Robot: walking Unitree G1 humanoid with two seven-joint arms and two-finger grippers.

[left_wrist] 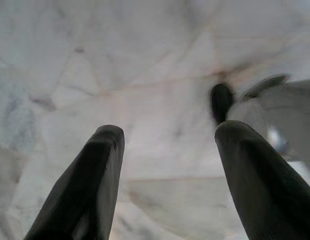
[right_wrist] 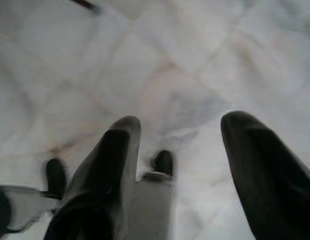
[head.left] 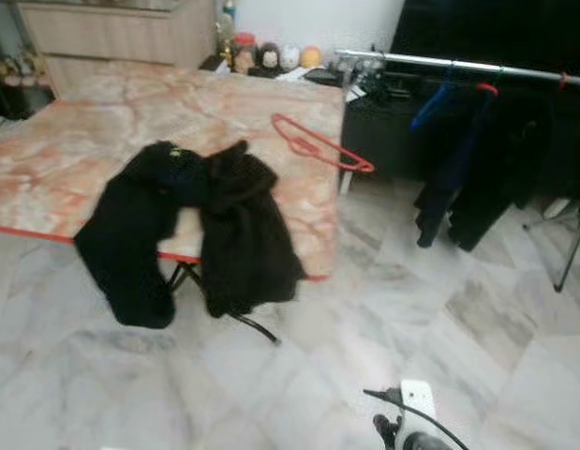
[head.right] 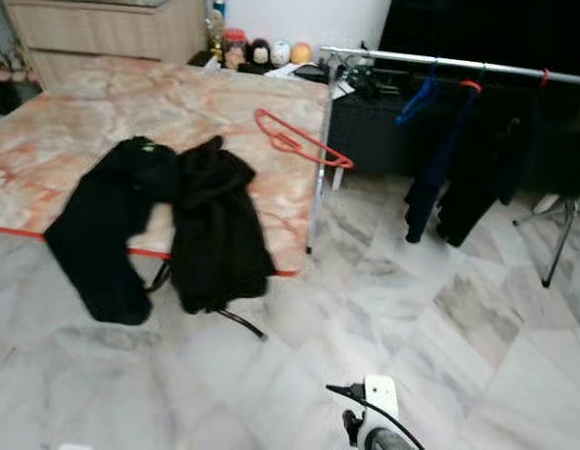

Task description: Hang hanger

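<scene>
Wide marble-patterned surface (head.left: 102, 122) up front, two black garments (head.left: 191, 234) slumped over its near edge, hanging toward the floor (head.left: 383, 309). Off to the right, a silver clothes rail (head.left: 458, 66) carrying dark clothes. The red hanger (head.left: 318, 145) lies on the surface's far right corner, untouched. Both arms hang low: left gripper (left_wrist: 165, 150) fingers spread and empty, right gripper (right_wrist: 180, 145) likewise, over floor tiles.

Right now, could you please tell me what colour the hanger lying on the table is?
The hanger is red, clearest in the left eye view.
</scene>
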